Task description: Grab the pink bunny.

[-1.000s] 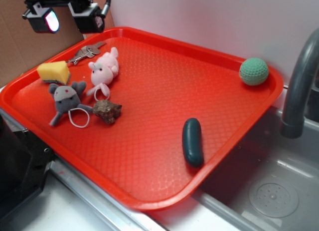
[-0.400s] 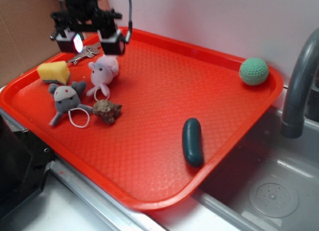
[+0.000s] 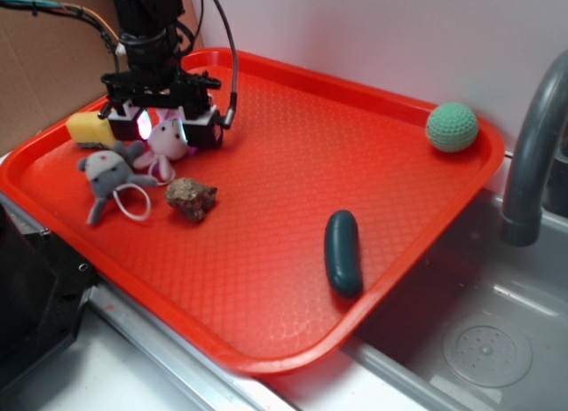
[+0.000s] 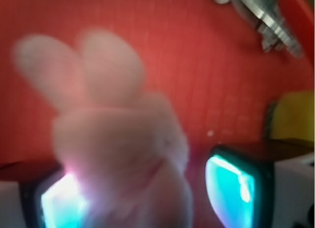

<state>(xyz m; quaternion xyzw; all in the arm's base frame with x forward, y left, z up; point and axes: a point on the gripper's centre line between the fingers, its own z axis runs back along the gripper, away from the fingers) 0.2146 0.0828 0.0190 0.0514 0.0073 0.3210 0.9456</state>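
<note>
The pink bunny point(image 3: 166, 140) lies on the red tray point(image 3: 293, 162) at the back left, its white loop cord toward the front. My gripper point(image 3: 169, 127) is down over it, open, with one finger on each side. In the wrist view the bunny point(image 4: 118, 139) fills the space between the lit pads, blurred, feet pointing away. It touches the left pad, and a gap of red tray shows before the right pad point(image 4: 231, 188). My gripper point(image 4: 147, 198) is not shut on it.
A grey plush mouse point(image 3: 106, 171) with a white loop lies just left of the bunny, a yellow sponge point(image 3: 87, 127) behind it, a brown rock point(image 3: 191, 198) in front. Keys point(image 4: 261, 16) lie behind. A dark green pickle point(image 3: 343, 251), a green ball point(image 3: 452, 127) and a faucet point(image 3: 532, 162) are to the right.
My gripper has come down from above the tray's back left corner and now straddles the bunny. The bunny and the grey mouse have shifted slightly to the left.
</note>
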